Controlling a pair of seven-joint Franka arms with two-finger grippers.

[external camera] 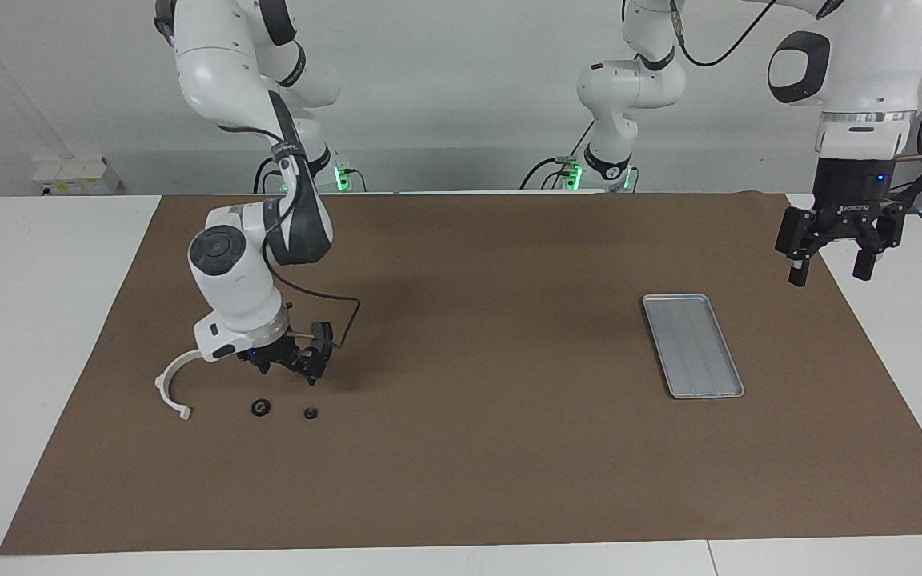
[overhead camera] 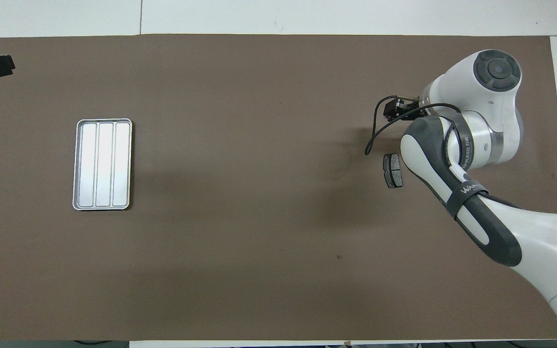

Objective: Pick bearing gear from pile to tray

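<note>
Facing view. Your desk (external camera: 45, 336) carries a brown mat (external camera: 477, 464). At about three o'clock on the mat lies the tray (external camera: 693, 346), bare. At about nine o'clock lies the pile: a white arc (external camera: 173, 382), one brake pad (overhead camera: 393, 170) visible from overhead beside the right arm, and two small black round pieces, the larger (external camera: 260, 407) toward the arc, the smaller (external camera: 310, 413) beside it. Your right tool (external camera: 289, 370) hangs low just above these two pieces, fingers apart, holding nothing. Your left tool (external camera: 829, 272) waits over the mat's edge at the tray's one o'clock, fingers apart.
</note>
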